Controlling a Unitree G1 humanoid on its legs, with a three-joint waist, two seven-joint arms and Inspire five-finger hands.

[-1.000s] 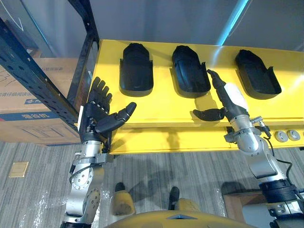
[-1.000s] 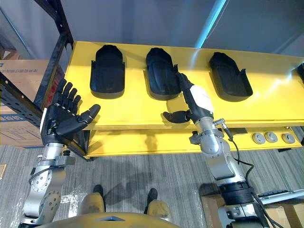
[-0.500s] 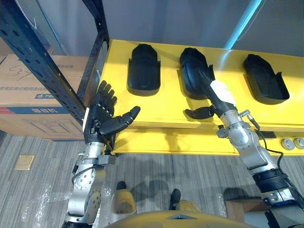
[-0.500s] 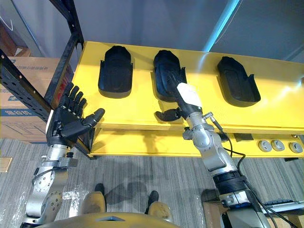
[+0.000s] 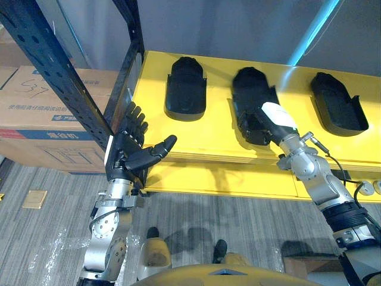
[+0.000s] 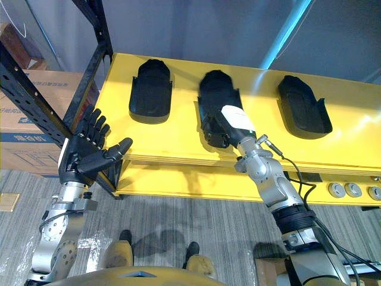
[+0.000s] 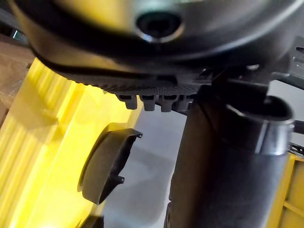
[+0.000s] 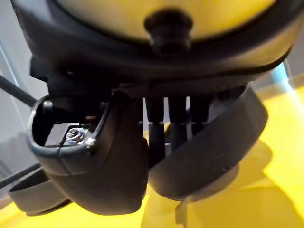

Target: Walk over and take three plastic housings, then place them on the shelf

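Observation:
Three black plastic housings lie in a row on the yellow table [image 5: 202,134]: the left housing [image 5: 186,89], the middle housing [image 5: 250,92] and the right housing [image 5: 337,104]. My right hand [image 5: 266,121] rests on the near end of the middle housing [image 8: 218,137]. Its fingers [image 8: 171,121] curl down over the housing's rim and the thumb [image 8: 109,166] presses against the outside. My left hand [image 5: 132,149] hovers open by the table's front left corner, fingers straight, thumb out. The left housing [image 7: 104,164] lies past it, untouched.
A black shelf upright [image 5: 65,68] rises at the left, close to my left hand. Cardboard boxes [image 5: 36,110] sit behind it on the grey carpet. Small round silver parts [image 6: 345,190] lie on a lower ledge at the right.
The camera has shifted slightly. My right hand moved left onto the middle housing, then its fingers curled and its thumb closed in. The left hand kept its pose.

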